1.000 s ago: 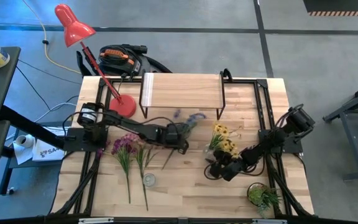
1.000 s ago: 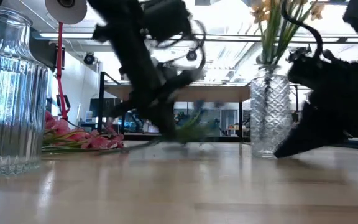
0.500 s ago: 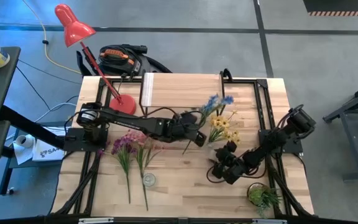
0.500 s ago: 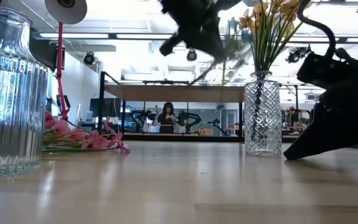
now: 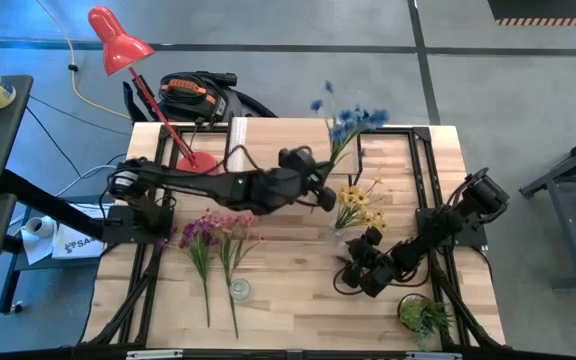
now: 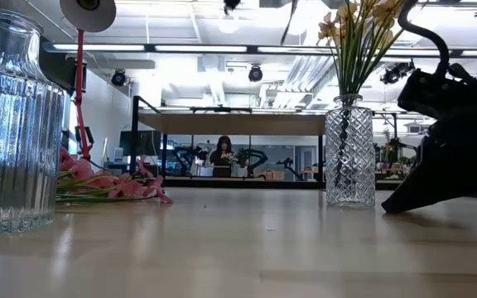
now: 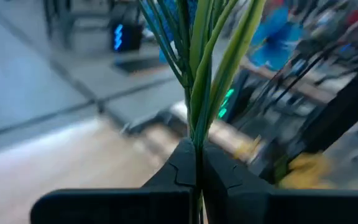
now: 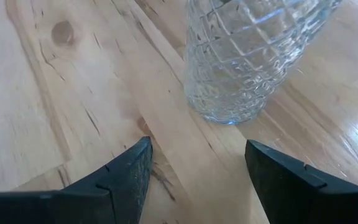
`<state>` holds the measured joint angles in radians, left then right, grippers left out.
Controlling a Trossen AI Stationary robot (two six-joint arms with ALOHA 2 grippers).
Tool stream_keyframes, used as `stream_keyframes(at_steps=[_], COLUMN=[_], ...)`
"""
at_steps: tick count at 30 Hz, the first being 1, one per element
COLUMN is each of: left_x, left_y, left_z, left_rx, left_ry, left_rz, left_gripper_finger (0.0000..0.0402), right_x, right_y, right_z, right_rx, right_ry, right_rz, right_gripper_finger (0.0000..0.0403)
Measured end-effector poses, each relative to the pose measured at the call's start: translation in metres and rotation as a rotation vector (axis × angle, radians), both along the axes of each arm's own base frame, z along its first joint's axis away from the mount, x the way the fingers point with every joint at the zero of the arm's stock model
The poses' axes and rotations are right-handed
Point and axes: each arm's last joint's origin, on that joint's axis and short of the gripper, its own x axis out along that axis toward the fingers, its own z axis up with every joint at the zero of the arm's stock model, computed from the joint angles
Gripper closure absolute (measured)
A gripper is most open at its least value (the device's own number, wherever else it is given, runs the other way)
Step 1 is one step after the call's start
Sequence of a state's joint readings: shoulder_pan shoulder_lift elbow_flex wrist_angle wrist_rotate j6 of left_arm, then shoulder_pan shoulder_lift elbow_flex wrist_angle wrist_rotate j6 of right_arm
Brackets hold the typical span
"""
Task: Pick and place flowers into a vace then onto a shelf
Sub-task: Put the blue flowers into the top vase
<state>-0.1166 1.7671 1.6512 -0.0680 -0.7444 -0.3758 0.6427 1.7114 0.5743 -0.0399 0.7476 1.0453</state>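
My left gripper (image 5: 323, 178) is raised over the middle of the table, just in front of the shelf (image 5: 293, 148), and is shut on the blue flower (image 5: 353, 118). The flower's blooms reach out above the shelf's right end. The yellow flowers (image 5: 356, 205) stand with their stems in a cut-glass vase (image 6: 350, 149) on the table. My right gripper (image 8: 197, 177) sits low on the near right side of that vase, open, with only bare tabletop between its fingers. Pink and purple flowers (image 5: 213, 232) lie flat on the table at the left. My left gripper pinches the blue flower's bundle of green stems (image 7: 194, 140) between its two fingertips, low down on the sprig. The fingers (image 7: 219, 177) come at it about level. The sprig is lifted clear of the table and slants up toward the far right.
A ribbed glass vase (image 6: 15, 124) stands near the front edge at the left. A red desk lamp (image 5: 118, 40) has its base (image 5: 196, 168) at the far left beside the shelf. A small potted plant (image 5: 423, 315) sits at the near right corner.
My left gripper has risen from the tabletop and gone toward the far edge, tipping from pointing down to nearly level. It stayed shut on the blue flower, which has been lifted clear of the table and now slants up over the shelf's right end.
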Motion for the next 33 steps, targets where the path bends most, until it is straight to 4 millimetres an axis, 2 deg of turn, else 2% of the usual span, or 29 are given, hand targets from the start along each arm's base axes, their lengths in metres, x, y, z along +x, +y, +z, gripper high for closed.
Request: stream_keyframes(at_steps=[4,9,15,18,22,24,28,33], left_x=[-0.005,-0.006,-0.002,-0.002,-0.004,-0.006,-0.009,-0.024], left_y=[-0.001,-0.002,-0.005,0.002,0.016,0.022,0.019,0.012], left_z=[0.017,0.020,0.001,-0.010,-0.016,-0.023,-0.053,-0.062], left_rx=[0.009,0.022,0.030,0.075,0.127,0.133,0.109,0.182], left_ry=[-0.084,-0.095,-0.191,-0.265,-0.411,-0.431,-0.414,-0.568], left_rz=[-0.067,-0.120,-0.214,-0.256,-0.428,-0.506,-0.614,-0.704], left_gripper_finger=[0.0365,0.0365,0.0365,0.0365,0.0365,0.0365,0.0365,0.0358], right_x=[0.002,0.002,0.002,0.002,0.002,0.002,0.002,0.002], right_y=[-0.003,-0.003,-0.003,-0.003,-0.002,-0.002,-0.002,-0.002], right_z=[0.000,0.000,0.000,0.000,0.000,0.000,0.000,0.000], right_rx=[0.017,0.015,0.015,0.016,0.022,0.025,0.027,0.027], right_ry=[0.018,0.011,0.012,0.012,0.016,0.018,0.019,0.020], right_rz=[-0.004,-0.008,-0.008,-0.007,-0.004,-0.002,-0.002,-0.003], right_gripper_finger=[0.0153,0.0153,0.0153,0.0153,0.0153,0.0153,0.0153,0.0153])
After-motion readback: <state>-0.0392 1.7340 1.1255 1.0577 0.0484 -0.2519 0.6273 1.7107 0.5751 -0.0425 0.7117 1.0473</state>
